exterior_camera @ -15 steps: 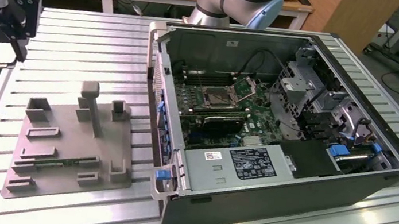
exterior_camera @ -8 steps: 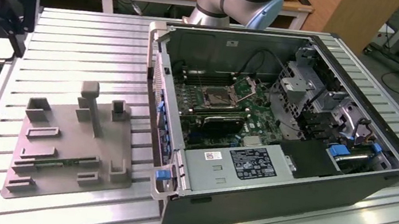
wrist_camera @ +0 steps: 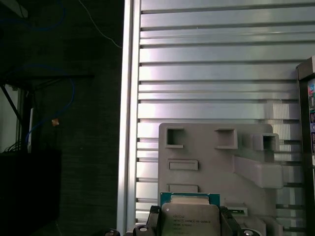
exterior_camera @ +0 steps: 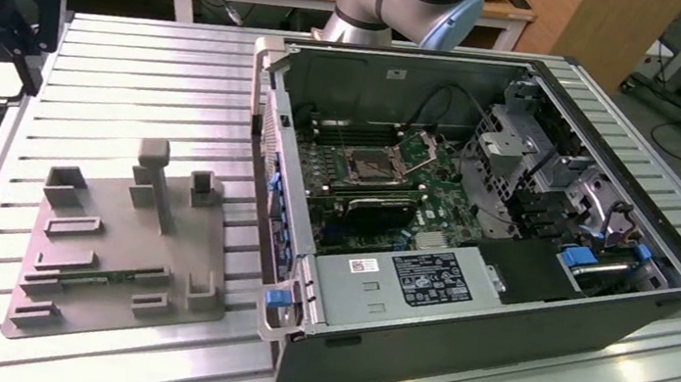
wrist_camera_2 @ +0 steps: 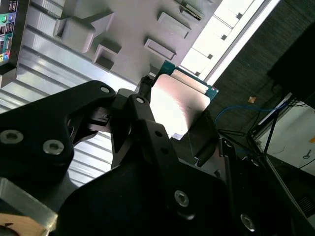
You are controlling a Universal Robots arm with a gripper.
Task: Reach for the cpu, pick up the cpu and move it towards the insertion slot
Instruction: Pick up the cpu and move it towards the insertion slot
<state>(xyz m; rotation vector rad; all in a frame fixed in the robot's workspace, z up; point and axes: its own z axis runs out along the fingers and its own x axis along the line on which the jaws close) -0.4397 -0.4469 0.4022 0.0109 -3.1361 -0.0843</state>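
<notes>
Between end effector [wrist_camera: 191, 225] fingers [wrist_camera: 153, 220] | cpu [wrist_camera: 191, 215] held by opposite edges

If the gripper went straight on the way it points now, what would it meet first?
Probably the grey moulded fixture plate with rectangular pockets, lying on the ribbed aluminium table: in the first wrist view it sits just beyond the silvery square cpu held between the fingers. Depth is unclear.
</notes>
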